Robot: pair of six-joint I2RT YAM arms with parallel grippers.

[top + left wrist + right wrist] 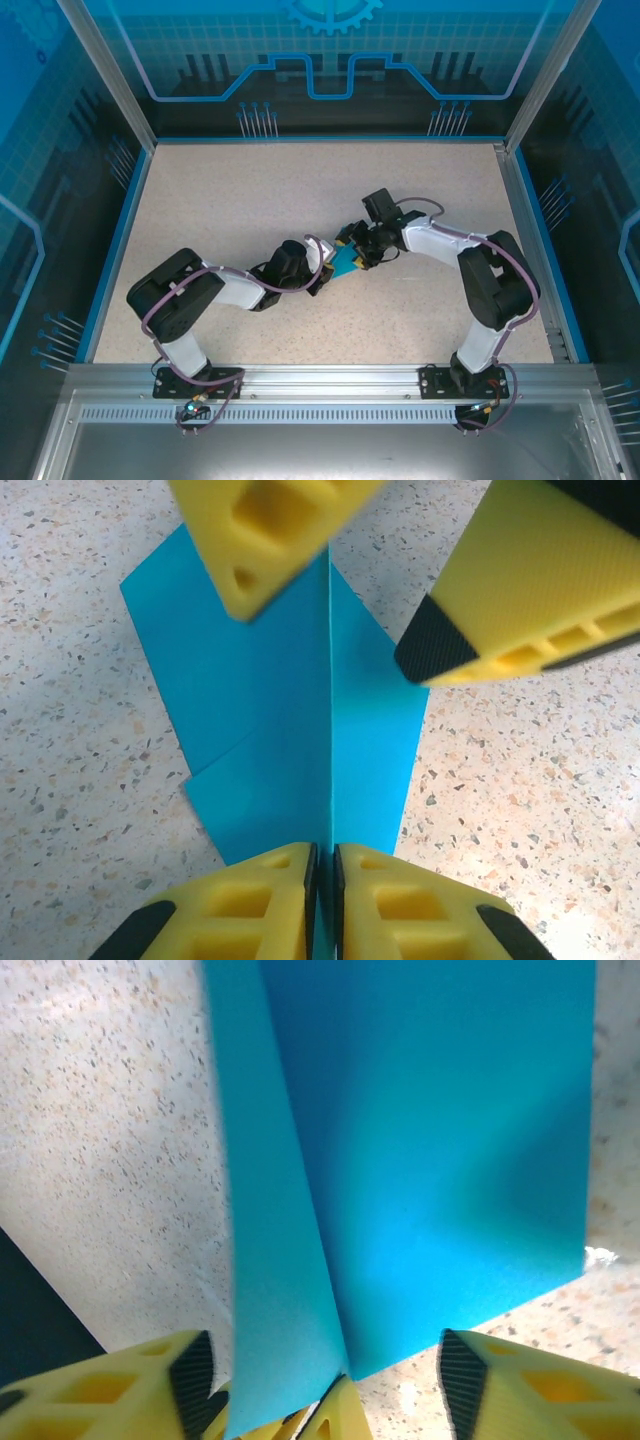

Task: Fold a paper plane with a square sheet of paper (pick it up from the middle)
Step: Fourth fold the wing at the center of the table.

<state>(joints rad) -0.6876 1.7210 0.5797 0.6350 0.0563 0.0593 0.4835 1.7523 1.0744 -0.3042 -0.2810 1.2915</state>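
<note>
The square sheet of paper, cyan-blue, is folded into a paper plane lying on the speckled table between my two grippers. In the left wrist view the paper plane has flat wings and a raised centre crease. My left gripper is shut on that crease at the near end. My right gripper stands open over the far end, one yellow finger on each side of the crease. In the right wrist view the paper plane runs up between the spread fingers of my right gripper.
The speckled table is ringed by a blue rim and clear blue enclosure walls. Both arms reach in to the table's middle, the left gripper and the right gripper tip to tip. A metal rail runs along the near edge.
</note>
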